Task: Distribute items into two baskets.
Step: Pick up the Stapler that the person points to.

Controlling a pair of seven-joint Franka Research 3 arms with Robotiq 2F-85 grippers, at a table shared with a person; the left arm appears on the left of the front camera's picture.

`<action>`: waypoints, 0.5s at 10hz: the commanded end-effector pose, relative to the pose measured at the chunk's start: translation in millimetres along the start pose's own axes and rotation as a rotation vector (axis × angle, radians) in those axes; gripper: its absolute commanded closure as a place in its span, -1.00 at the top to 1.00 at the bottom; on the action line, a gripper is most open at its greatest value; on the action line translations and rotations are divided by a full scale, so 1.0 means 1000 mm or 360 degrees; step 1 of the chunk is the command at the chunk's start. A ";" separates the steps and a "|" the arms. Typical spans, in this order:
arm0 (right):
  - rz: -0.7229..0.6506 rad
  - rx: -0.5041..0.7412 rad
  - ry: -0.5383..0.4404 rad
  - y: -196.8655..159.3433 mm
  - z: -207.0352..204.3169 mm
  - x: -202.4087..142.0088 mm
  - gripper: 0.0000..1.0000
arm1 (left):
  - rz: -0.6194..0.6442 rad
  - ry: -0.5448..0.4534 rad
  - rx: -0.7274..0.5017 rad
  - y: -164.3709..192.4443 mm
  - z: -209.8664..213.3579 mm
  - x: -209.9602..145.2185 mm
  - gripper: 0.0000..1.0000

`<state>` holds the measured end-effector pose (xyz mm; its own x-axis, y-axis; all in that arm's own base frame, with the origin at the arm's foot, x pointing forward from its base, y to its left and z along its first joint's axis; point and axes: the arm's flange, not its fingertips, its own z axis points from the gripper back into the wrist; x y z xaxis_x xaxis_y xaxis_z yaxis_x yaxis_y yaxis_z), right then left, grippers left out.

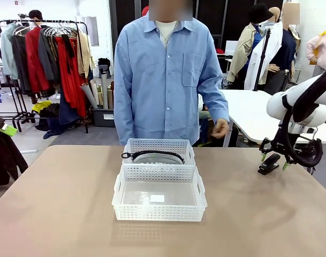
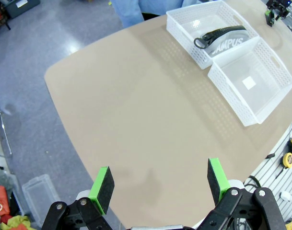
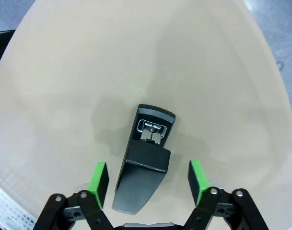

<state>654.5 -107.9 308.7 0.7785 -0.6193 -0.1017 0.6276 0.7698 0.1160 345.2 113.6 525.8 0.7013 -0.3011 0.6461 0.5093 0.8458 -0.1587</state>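
Clothes rails and a white table crowd the room behind the tan worktop, and a person in a blue shirt stands at its far edge with one hand loosely curled at waist height. From my seat I see two white baskets mid-worktop, one behind the other and touching. The far basket holds the grey pouch, its black strap looped across the top. From the left wrist camera the white lettering on the pouch reads clearly. The near basket has a small white label on its floor. The black stapler lies on the worktop off to my right, well apart from both baskets. My right tool is down over it. In the right wrist camera the stapler sits between the two green pads, silver metal showing at its far end. The right tool has its fingers apart, with a strip of worktop visible on each side of the stapler, so neither pad touches it. My left tool hangs high above the left end of the worktop, fingers spread wide with nothing between them, looking down across bare surface toward the baskets.
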 end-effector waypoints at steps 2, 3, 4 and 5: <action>-0.0029 -0.0048 -0.0027 0.005 0.000 -0.005 0.06 | -0.0010 -0.0003 -0.0010 0.000 -0.001 -0.001 1.00; -0.0016 -0.0063 -0.0032 0.006 0.000 -0.006 -0.08 | -0.0010 -0.0003 -0.0010 0.000 -0.001 -0.001 1.00; -0.0019 -0.0061 -0.0025 0.006 0.000 -0.006 -0.23 | -0.0010 -0.0003 -0.0010 0.000 -0.001 -0.001 1.00; -0.0021 -0.0058 -0.0011 0.007 -0.001 -0.006 -0.37 | -0.0010 -0.0003 -0.0010 0.000 -0.001 -0.001 1.00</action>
<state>654.9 -103.6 308.8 0.7832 -0.6131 -0.1032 0.6216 0.7750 0.1138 345.2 113.6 525.8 0.7013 -0.3011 0.6461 0.5093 0.8458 -0.1587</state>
